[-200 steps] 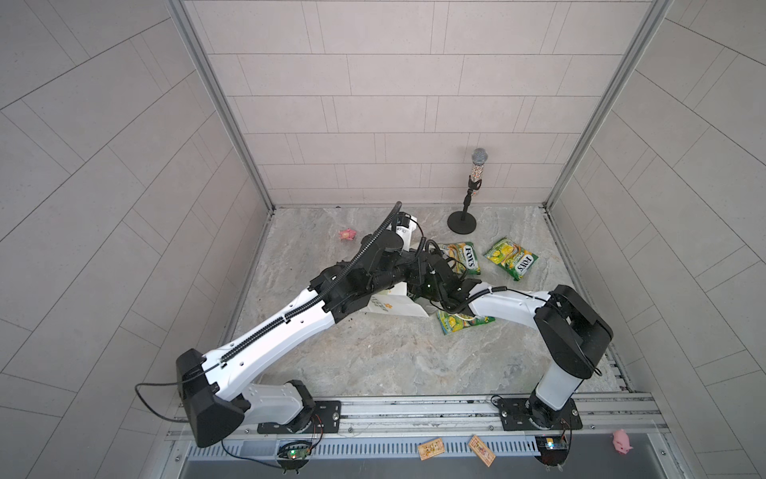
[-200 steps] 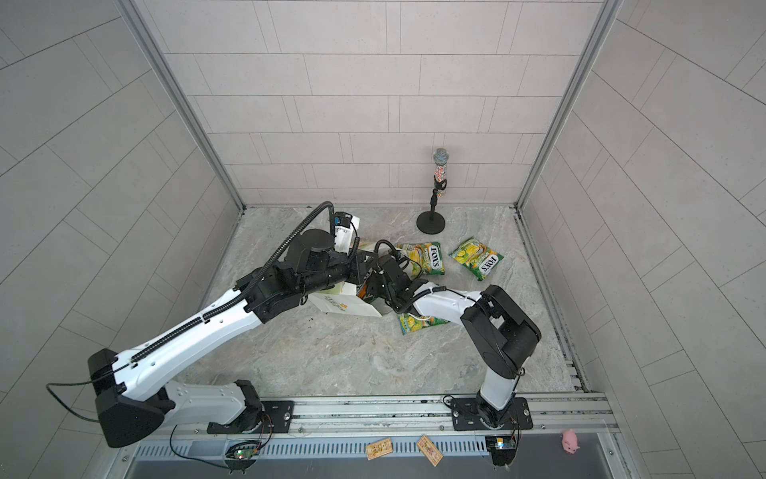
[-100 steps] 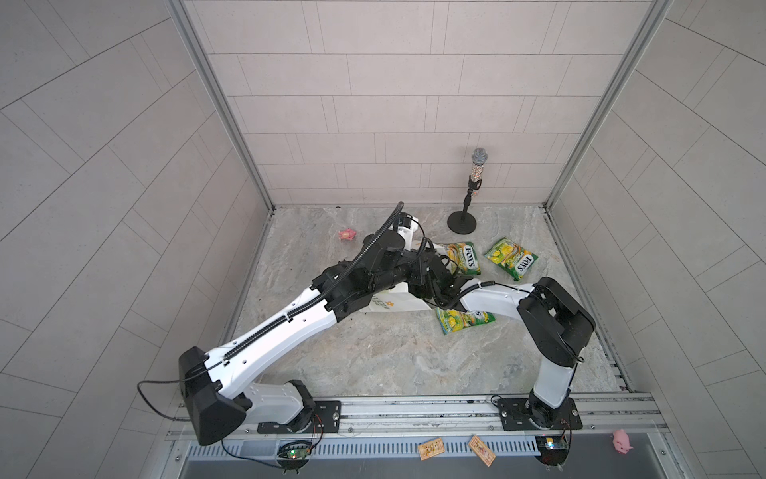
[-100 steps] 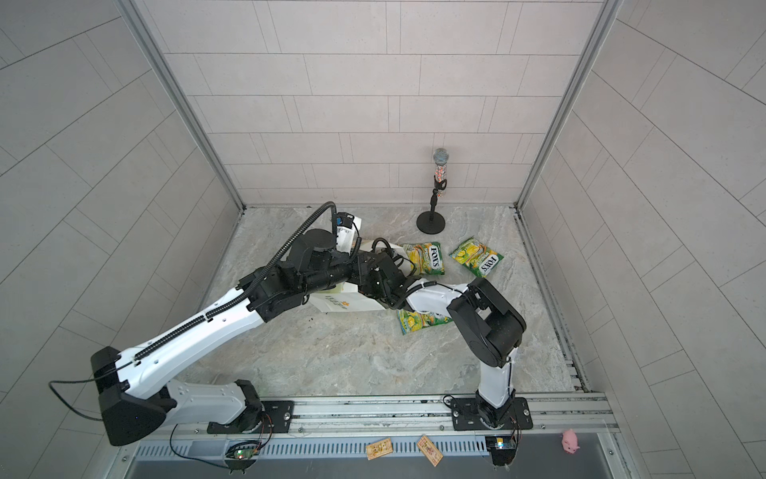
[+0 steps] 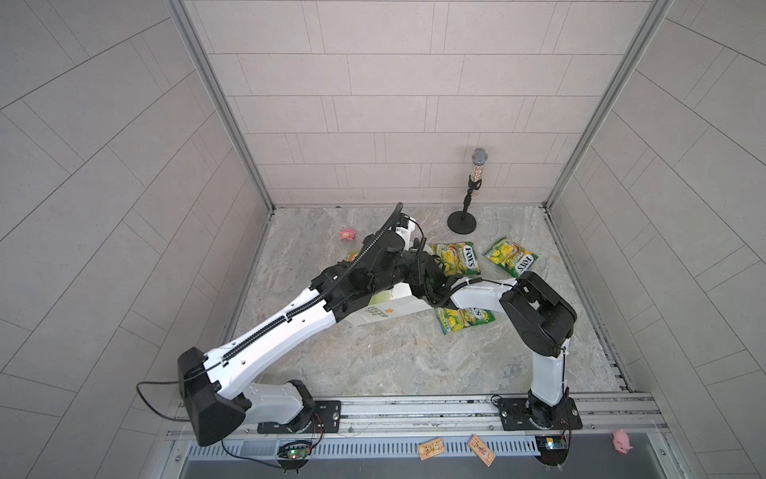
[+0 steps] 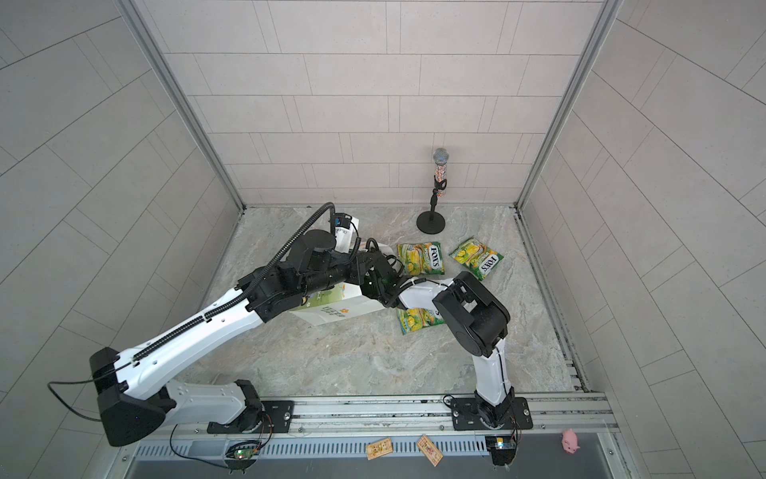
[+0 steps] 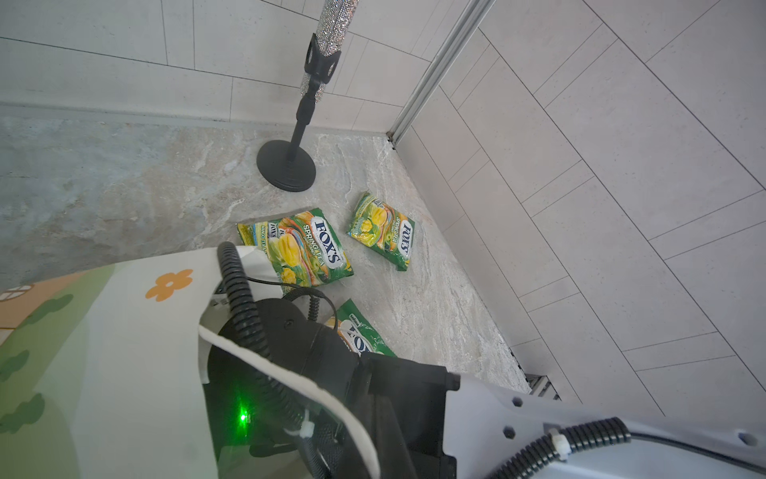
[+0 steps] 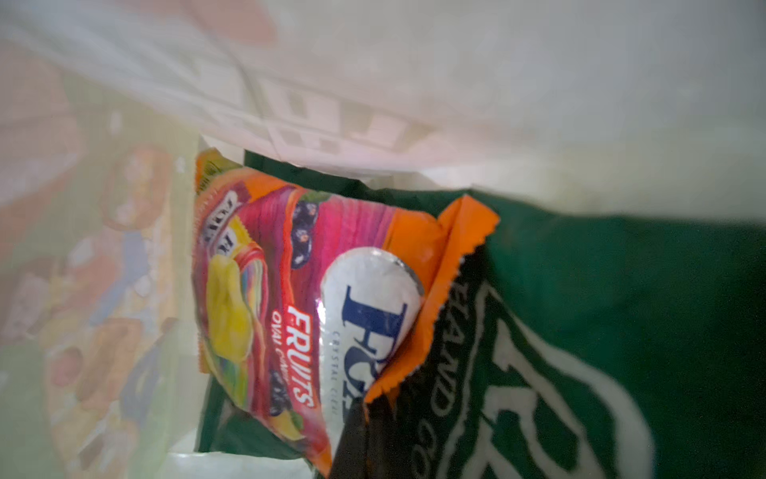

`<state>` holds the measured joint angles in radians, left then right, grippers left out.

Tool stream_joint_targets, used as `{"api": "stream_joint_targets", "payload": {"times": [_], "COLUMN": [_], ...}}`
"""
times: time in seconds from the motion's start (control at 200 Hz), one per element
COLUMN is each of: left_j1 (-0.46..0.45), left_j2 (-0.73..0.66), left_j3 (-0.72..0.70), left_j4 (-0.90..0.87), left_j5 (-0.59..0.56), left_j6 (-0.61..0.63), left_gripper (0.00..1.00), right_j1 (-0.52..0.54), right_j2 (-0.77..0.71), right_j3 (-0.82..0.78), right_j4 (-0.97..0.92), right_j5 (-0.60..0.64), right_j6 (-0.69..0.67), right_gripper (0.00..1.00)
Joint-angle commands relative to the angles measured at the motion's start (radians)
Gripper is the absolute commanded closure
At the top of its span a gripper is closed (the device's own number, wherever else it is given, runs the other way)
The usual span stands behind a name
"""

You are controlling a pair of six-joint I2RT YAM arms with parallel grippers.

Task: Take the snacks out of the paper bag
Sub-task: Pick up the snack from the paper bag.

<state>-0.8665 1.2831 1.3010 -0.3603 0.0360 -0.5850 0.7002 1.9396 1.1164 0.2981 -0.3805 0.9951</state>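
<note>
The white paper bag [image 5: 389,309] lies on its side under my left arm, its mouth toward the right. My right gripper [image 8: 371,404] is deep inside it, shut on the orange edge of a pink-and-orange FOX'S packet [image 8: 290,298]. That packet rests on the dark green crisp packet [image 8: 601,290]. Three yellow-green FOX'S packets [image 5: 458,258] [image 5: 512,256] [image 5: 466,318] lie on the table outside. The bag's cord handle [image 7: 290,373] drapes over my right wrist. My left gripper is at the bag's mouth, its jaws hidden in every view.
A microphone on a round black stand [image 5: 462,220] is at the back right. A pink pig toy [image 5: 347,235] lies at the back left, another [image 5: 621,441] in front of the rail beside two wooden rectangles [image 5: 431,449]. Tiled walls close three sides.
My right arm has pushed further into the bag, its elbow swinging left, and its gripper has shut on the packet. The left arm has barely moved.
</note>
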Motion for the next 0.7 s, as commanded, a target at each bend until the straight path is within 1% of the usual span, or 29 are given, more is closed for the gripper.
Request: {"api": "stream_joint_targets", "payload": {"times": [0.0,0.17,0.26,0.445,0.54,0.695], "left_j1": [-0.005,-0.006,-0.005,-0.005,-0.005,-0.005], "left_j2": [-0.060,-0.094,-0.103,-0.109,-0.114,-0.111], "left_j3": [0.009,-0.008,-0.018,-0.023,-0.028,-0.028], "left_j4": [-0.005,-0.055,-0.075,-0.098,-0.097,-0.100], "left_j5": [-0.060,-0.182,-0.231,-0.282,-0.281,-0.279], "left_j6": [0.022,0.023,0.021,0.016,0.017,0.020], "left_gripper": [1.00,1.00,1.00,1.00,1.00,1.00], "right_j1": [-0.002,-0.014,-0.023,-0.049,-0.069,-0.095], "right_j2": [-0.039,-0.129,-0.181,-0.276,-0.326,-0.410], "right_j3": [0.010,-0.012,-0.030,-0.089,-0.124,-0.148], "right_j4": [0.004,-0.029,-0.028,-0.010,-0.009,-0.023], "right_j5": [-0.042,-0.080,-0.122,-0.184,-0.194,-0.208], "right_j6": [-0.035,-0.079,-0.090,-0.090,-0.085,-0.114], "right_gripper": [1.00,1.00,1.00,1.00,1.00,1.00]}}
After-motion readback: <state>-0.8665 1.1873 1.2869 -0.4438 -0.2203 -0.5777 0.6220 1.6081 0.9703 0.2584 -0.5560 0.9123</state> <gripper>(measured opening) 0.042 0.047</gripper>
